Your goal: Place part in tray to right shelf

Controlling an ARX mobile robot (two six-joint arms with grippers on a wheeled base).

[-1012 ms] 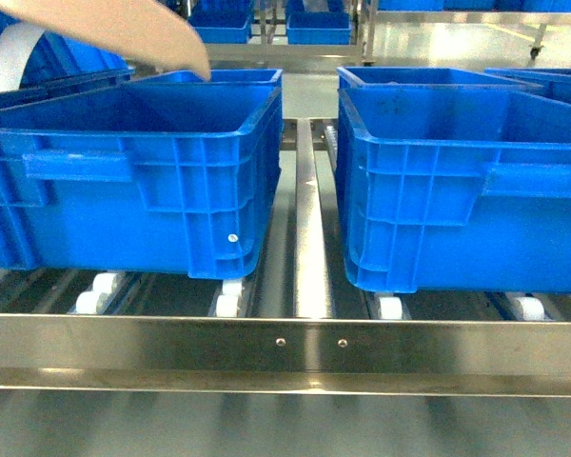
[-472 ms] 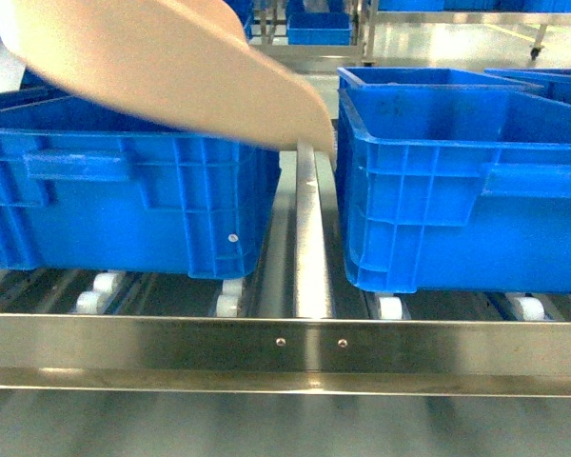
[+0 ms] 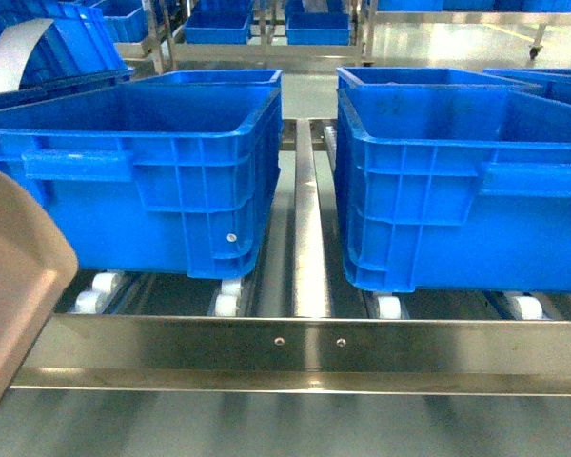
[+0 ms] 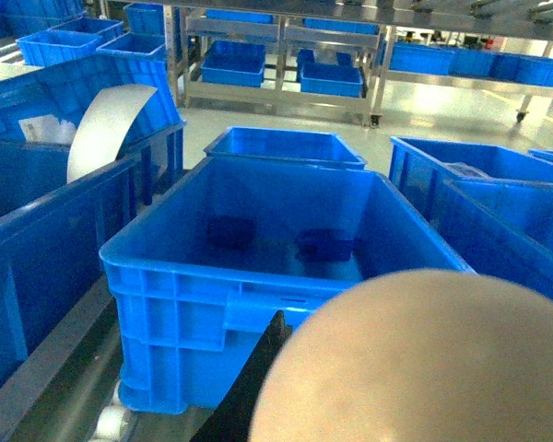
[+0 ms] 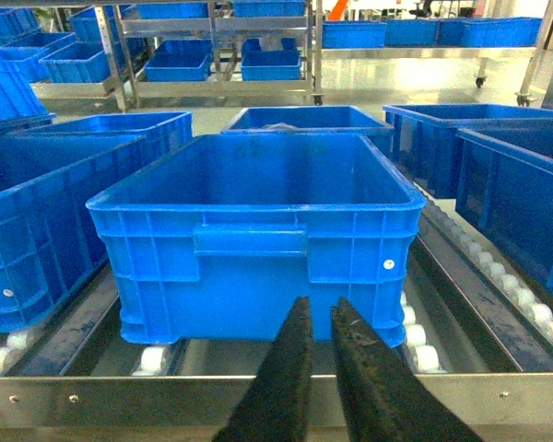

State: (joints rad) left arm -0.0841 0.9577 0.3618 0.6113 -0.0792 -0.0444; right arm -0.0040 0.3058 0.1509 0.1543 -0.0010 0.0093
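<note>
The beige tray [image 3: 14, 286] hangs at the lower left of the head view, in front of the steel shelf's front rail [image 3: 305, 345]. In the left wrist view the tray [image 4: 415, 359] fills the lower right and hides most of my left gripper; only one black finger [image 4: 261, 366] shows beside it, shut on the tray. Whether a part lies on the tray is hidden. Two small dark-blue blocks [image 4: 230, 230] [image 4: 324, 245] lie on the floor of the left crate [image 4: 212, 304]. My right gripper [image 5: 320, 308] is shut and holds nothing, just before the rail facing the right crate [image 5: 258, 221].
Two big blue crates [image 3: 133, 171] [image 3: 466, 181] stand on white rollers [image 3: 226, 305], split by a central metal divider [image 3: 309, 238]. More crates stand behind and to both sides. A curved white sheet [image 4: 106, 124] rises from a crate at far left.
The tray swung from the upper left across the left crate towards the divider, then dropped to the lower left corner of the head view.
</note>
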